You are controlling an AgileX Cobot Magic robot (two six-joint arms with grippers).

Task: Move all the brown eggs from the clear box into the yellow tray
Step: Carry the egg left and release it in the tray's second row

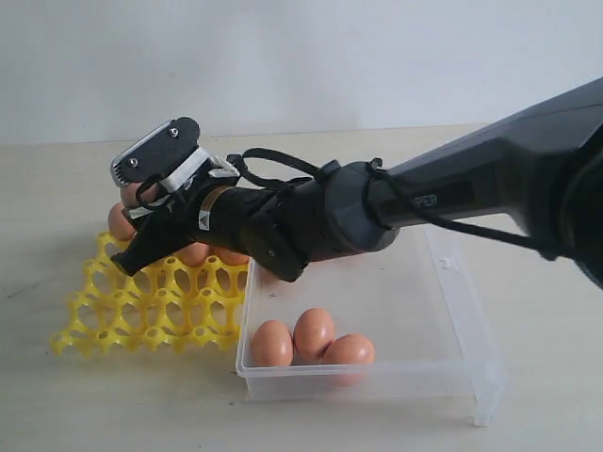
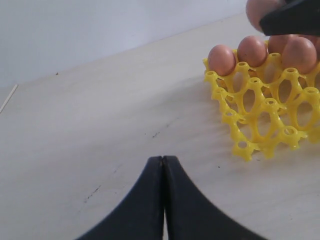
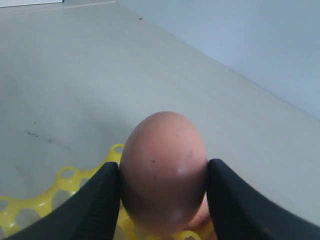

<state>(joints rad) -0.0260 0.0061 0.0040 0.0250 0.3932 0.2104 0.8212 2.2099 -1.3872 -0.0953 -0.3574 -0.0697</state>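
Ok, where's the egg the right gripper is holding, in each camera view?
Exterior view: held egg, upper left, mostly hidden in the right gripper.
Left wrist view: top right corner, partly behind a black finger.
Right wrist view: centre, clamped between both fingers.
Shared landmark: the yellow tray just beneath it.

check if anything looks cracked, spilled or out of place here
Nothing stands out. The right gripper holds one smooth orange-brown egg, no crack showing, over the bright yellow plastic lattice tray; seated eggs rest in its cups; several eggs lie in the clear plastic box.
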